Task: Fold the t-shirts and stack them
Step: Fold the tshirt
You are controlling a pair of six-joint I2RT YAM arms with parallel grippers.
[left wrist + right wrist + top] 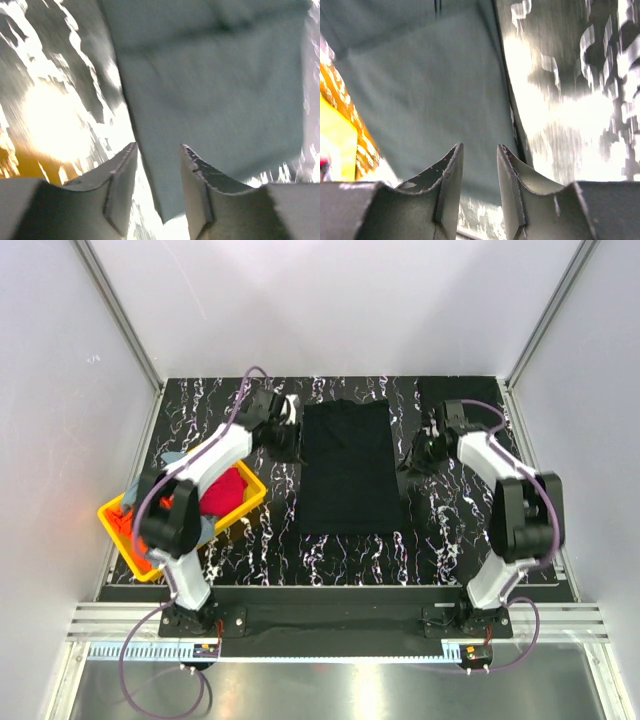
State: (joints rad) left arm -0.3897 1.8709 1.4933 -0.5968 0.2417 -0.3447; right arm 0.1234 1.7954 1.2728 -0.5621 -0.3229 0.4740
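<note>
Black t-shirt [348,468], narrowed to a long band running twelve to six o'clock, is seen lying flat at the middle of the marbled bench [250,550], flanked by both arms. The left jaws are held just off the band's edge at about ten o'clock, and the right jaws just off the opposite edge at about three o'clock. In the left wrist view, which is blurred, the fingers [122,185] are shown parted by a moderate gap with nothing gripped between them; the same is shown of the fingers [449,185] in the right wrist view, where the cloth, the bench and part of the yellow tray are seen beyond the tips. A yellow tray [254,484] at eight o'clock on the bench is loaded with unfolded tees, a red one [222,492] uppermost. A dark patch at the bench's one o'clock corner cannot be identified

The step in hand is judged to be the crosswise fold of the band. It is likely to be done best if the two far corners, at eleven and one o'clock, are taken at the same moment and every layer is pinched rather than only the top one. The far end should then be carried low and level towards six o'clock, so that the side folds are not shaken open, and the collar end should be laid squarely on the hem before both grips are released together
</note>
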